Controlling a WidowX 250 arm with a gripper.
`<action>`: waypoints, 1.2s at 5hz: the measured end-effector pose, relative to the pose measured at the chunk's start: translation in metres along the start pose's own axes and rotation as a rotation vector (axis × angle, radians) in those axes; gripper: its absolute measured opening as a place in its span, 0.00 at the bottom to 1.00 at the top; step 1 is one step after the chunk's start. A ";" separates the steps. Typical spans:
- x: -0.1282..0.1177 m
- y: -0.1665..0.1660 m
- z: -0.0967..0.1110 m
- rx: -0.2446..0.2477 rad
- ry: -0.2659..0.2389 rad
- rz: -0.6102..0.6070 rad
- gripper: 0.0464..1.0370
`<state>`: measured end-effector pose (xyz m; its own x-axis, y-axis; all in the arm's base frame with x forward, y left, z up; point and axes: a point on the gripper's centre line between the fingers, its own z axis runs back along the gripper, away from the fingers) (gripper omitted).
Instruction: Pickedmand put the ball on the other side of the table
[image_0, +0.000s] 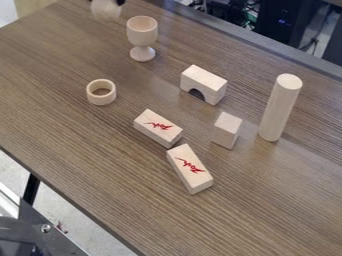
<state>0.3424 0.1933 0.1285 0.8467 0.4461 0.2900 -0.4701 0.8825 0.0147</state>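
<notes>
Counter (60, 135): brown wood-grain. Relative to cup (141, 32): ring (93, 96) lower left; ball (105, 10) upper left, gripper (121, 2) against it, grip undetermined; two red-marked blocks (155, 129) below; arch (208, 84), small block (227, 129), standing cylinder (279, 109) lower right.

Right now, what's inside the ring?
Brown tabletop shows through the ring. Its near wall hides the strip just behind it, so I can't tell what is there.
</notes>
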 end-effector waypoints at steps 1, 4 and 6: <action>-0.003 0.015 -0.006 0.021 -0.007 0.023 0.62; -0.019 0.032 -0.058 0.045 -0.020 0.045 0.62; -0.024 0.032 -0.065 0.050 -0.011 0.050 0.78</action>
<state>0.3236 0.2209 0.0598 0.8193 0.4872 0.3022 -0.5235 0.8507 0.0478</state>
